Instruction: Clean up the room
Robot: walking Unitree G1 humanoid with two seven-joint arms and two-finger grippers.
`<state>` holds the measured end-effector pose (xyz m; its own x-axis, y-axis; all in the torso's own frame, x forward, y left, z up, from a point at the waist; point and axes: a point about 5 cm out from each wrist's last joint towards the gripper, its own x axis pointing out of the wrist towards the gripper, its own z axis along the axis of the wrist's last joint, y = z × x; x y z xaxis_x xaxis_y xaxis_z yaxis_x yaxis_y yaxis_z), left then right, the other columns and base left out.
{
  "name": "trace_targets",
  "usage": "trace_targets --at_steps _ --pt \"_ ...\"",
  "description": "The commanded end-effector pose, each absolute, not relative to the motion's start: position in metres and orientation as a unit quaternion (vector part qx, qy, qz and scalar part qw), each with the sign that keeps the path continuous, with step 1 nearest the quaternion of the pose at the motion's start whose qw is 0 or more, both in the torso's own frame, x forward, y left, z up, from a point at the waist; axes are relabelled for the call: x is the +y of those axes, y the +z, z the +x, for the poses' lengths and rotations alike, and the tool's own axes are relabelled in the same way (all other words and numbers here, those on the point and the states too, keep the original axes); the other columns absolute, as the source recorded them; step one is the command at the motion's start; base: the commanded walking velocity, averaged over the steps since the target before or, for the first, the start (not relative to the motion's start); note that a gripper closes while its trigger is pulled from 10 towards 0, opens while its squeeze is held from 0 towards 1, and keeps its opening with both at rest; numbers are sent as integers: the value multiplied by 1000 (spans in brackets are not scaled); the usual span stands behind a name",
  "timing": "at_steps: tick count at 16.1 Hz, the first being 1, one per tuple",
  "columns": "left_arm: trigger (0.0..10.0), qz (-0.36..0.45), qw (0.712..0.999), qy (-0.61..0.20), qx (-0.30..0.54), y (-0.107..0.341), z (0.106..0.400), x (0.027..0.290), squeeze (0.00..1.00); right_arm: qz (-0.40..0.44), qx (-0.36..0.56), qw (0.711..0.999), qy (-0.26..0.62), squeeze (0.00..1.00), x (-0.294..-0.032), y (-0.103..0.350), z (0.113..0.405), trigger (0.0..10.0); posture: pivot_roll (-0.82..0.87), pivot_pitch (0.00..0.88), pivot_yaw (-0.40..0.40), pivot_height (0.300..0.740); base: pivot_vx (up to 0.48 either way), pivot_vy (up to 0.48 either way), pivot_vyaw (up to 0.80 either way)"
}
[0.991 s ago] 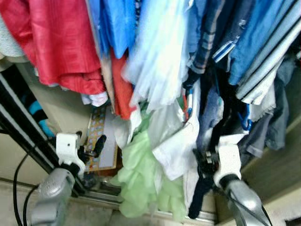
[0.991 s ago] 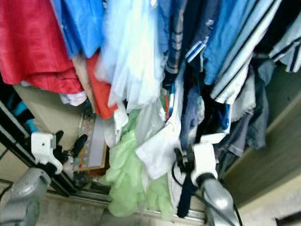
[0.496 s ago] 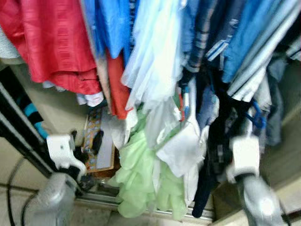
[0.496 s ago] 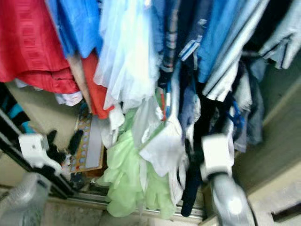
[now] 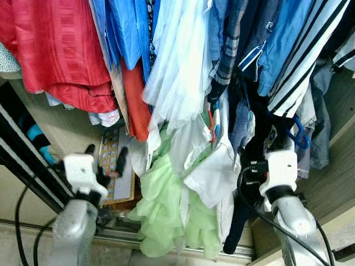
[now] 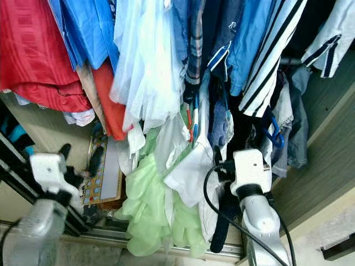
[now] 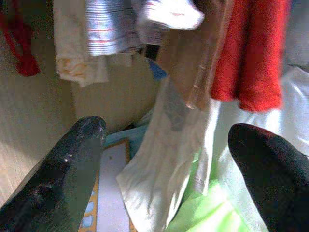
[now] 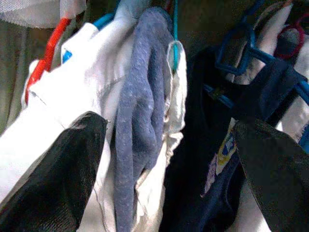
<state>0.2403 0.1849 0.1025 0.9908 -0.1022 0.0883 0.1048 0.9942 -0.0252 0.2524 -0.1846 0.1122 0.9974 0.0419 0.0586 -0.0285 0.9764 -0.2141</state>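
Two tools are up in front of a packed wardrobe rail, and I have both spread wide with nothing between the fingers. The left tool sits low, near a colourful board propped on the wardrobe floor, with a red garment hanging above it. The right tool is pushed in among the hanging clothes, and its wrist view shows a white shirt on a red hanger, a blue-grey knit piece draped beside it, and a dark navy top on a blue hanger. Lower down, a pale green garment hangs down to the sliding-door track and looks like the untidy item, though I cannot tell whether it is on a hanger. I judge the step to be tidying these low pieces back into the wardrobe. To do it well, I would close the right tool on a single layer, preferably the edge of the knit piece, rather than a bundle. I would also keep the right arm's black cable clear of the hanger hooks and move slowly, since the clothes may swing and snag.
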Motion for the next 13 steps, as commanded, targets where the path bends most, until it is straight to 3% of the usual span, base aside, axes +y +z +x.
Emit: trace_targets --at_steps 1,4,5,7,11,13 --pt "10000 13 998 -37 -38 97 231 194 0 -107 -19 994 11 0 -185 102 246 10000 -50 0 14 740 0 0 0" --pt "10000 45 998 -32 -20 86 223 205 0 -116 -6 993 31 0 -181 92 240 10000 -65 0 15 740 0 0 0" --pt "10000 57 996 -55 -29 86 233 200 0 -116 -3 993 10 0 -194 90 249 10000 -56 0 -22 740 0 0 0" --pt "10000 53 997 -35 -44 91 243 201 0 -120 -6 993 15 0 -196 92 254 10000 -53 0 -18 740 0 0 0" --pt "10000 37 997 -62 -38 93 231 193 0 -92 -20 995 19 0 -176 97 255 10000 -49 0 25 740 0 0 0" --pt "10000 24 998 -33 -44 99 230 202 0 -72 -29 997 23 0 -166 107 257 10000 -51 0 17 740 0 0 0"
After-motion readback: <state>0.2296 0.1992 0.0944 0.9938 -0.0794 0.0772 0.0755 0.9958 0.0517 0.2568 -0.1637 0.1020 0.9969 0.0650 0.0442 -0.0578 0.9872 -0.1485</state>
